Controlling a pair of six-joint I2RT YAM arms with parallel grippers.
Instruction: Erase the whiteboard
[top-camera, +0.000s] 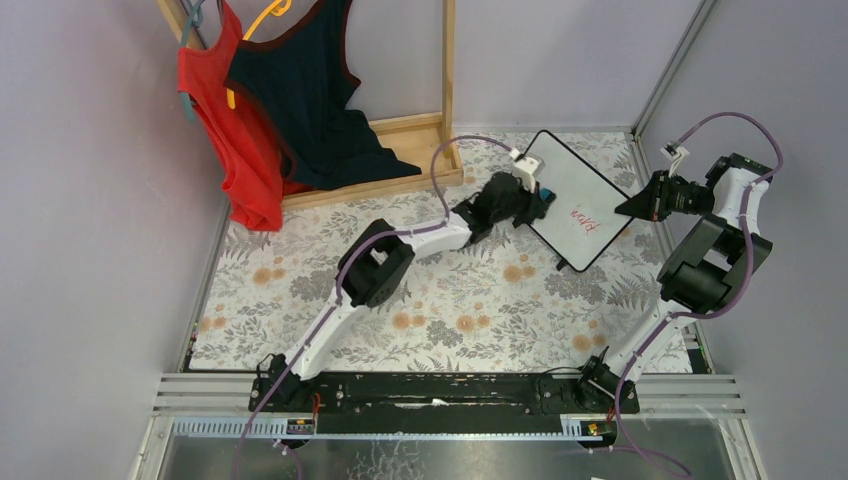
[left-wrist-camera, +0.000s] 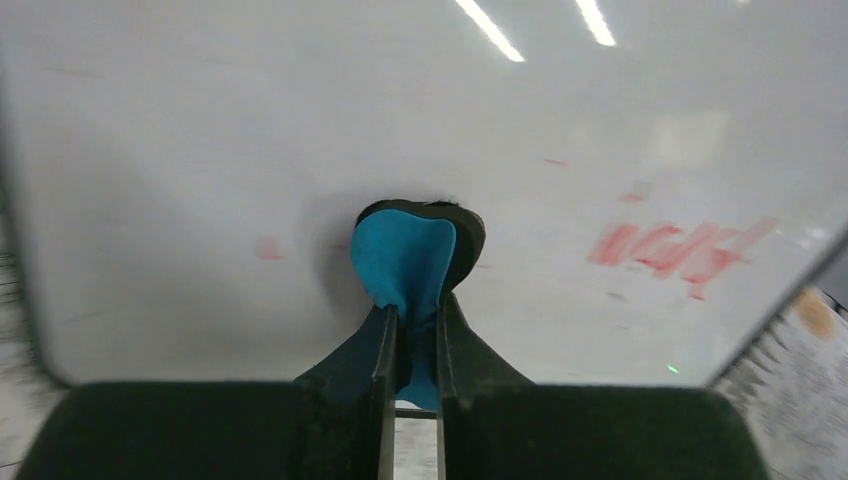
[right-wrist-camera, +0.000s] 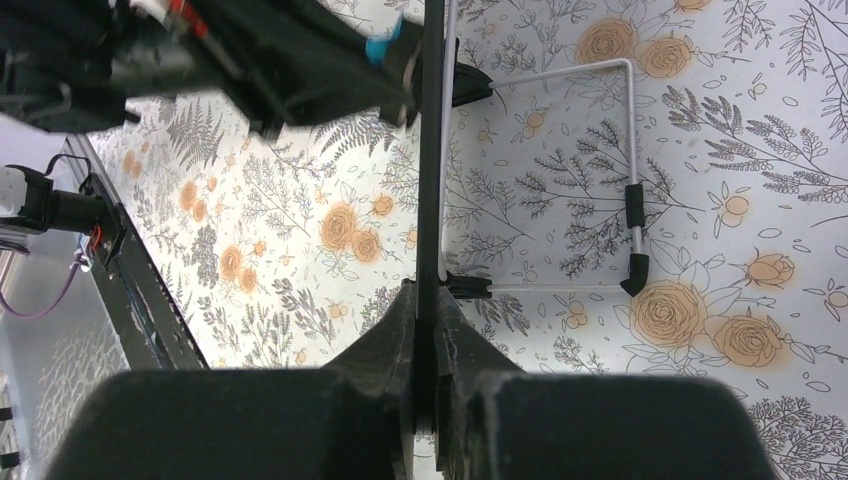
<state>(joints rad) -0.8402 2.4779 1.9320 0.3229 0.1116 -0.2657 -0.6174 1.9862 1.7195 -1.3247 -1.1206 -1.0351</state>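
The whiteboard (top-camera: 572, 196) stands tilted at the back right of the table, with red writing (top-camera: 583, 219) near its lower right corner. My right gripper (top-camera: 632, 204) is shut on the board's right edge (right-wrist-camera: 431, 150), which I see edge-on in the right wrist view. My left gripper (top-camera: 537, 204) is shut on a small blue eraser (left-wrist-camera: 405, 262) and presses it against the white surface (left-wrist-camera: 200, 150) left of the red marks (left-wrist-camera: 680, 248). Faint red smudges lie around the eraser.
A wooden clothes rack (top-camera: 420, 140) with a red top (top-camera: 235, 130) and a dark top (top-camera: 310, 100) stands at the back left. The board's white wire stand (right-wrist-camera: 620, 180) rests on the floral tablecloth (top-camera: 440, 300). Walls close in on both sides.
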